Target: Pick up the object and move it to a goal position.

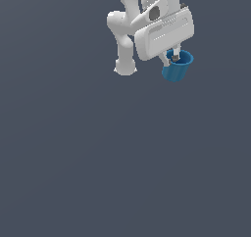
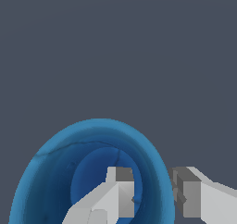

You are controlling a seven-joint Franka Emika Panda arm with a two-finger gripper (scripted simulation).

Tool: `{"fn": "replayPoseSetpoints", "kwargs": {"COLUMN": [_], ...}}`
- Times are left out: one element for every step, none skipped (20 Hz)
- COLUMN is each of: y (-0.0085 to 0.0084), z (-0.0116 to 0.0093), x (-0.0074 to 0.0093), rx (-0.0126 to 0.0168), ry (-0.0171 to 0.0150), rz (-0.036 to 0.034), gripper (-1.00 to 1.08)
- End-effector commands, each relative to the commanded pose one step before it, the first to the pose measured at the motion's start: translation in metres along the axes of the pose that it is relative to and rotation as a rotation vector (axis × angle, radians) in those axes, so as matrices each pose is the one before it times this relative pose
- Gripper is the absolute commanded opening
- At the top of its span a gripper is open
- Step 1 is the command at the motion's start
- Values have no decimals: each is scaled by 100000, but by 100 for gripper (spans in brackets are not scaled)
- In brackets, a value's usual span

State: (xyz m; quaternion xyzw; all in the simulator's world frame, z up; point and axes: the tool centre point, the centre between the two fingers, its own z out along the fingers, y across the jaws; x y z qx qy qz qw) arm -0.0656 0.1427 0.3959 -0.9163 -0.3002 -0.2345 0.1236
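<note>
The object, a small bright blue cup (image 1: pixel 175 72), sits at the upper right of the exterior view, directly under the white hand of the arm. My gripper (image 1: pixel 172 59) reaches down onto its rim. In the wrist view the cup (image 2: pixel 51 172) is seen from above, hollow with a darker base. One finger (image 2: pixel 118 195) is inside the cup and the other finger (image 2: pixel 190 195) is outside it. The cup's wall lies between them with a gap, so my gripper (image 2: pixel 153 195) is still open around that wall. No goal marker shows in either view.
The arm's white links and base (image 1: pixel 125 67) stand just to the exterior view's left of the cup. Around them is only a flat dark grey floor (image 1: pixel 98 172).
</note>
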Motion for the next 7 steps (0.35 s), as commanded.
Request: {"fn": "replayPoseSetpoints", "kwargs": {"y": [-546,-163,-133,-72,-74,-44,-15], "z": [-913,-234,-193,-159,-108,-65,-22], "x": [352,90,74,48,41,25,8], "rx": [-73,0,0,-3,0,0,0], "ry": [174,0,0,13,0,0,0], "rz": [56,0,0,47,0,0,0], "gripper": [-100,-100,-100,-100,-100,-100,-100]}}
